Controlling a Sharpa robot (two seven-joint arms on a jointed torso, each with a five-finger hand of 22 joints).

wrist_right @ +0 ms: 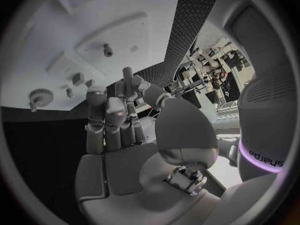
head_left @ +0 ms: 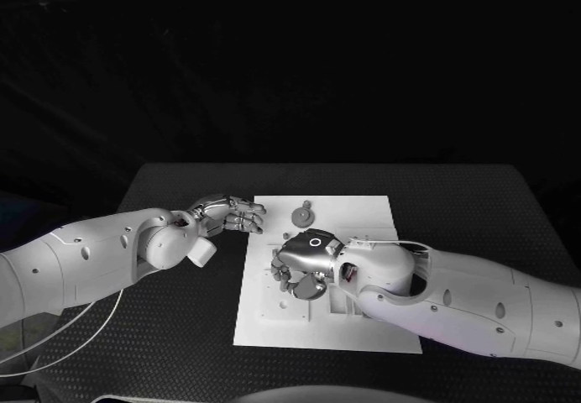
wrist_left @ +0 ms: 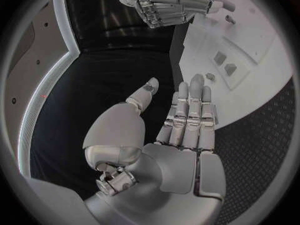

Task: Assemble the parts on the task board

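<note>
Fingers (wrist_left: 189, 107) of the left hand (head_left: 227, 214) lie straight, holding nothing, at 9 o'clock of the task board (head_left: 351, 332), the right hand (head_left: 306, 262) curled above it, "sharpa" on its arm (wrist_right: 265, 157).

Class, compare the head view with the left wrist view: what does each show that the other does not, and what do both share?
Head view alone: the whole task board on the black table, and a round gear-like part near its far edge. Left wrist view alone: the inside of the left hand, fingers straight, holding nothing. Both: the right hand over the board.
</note>
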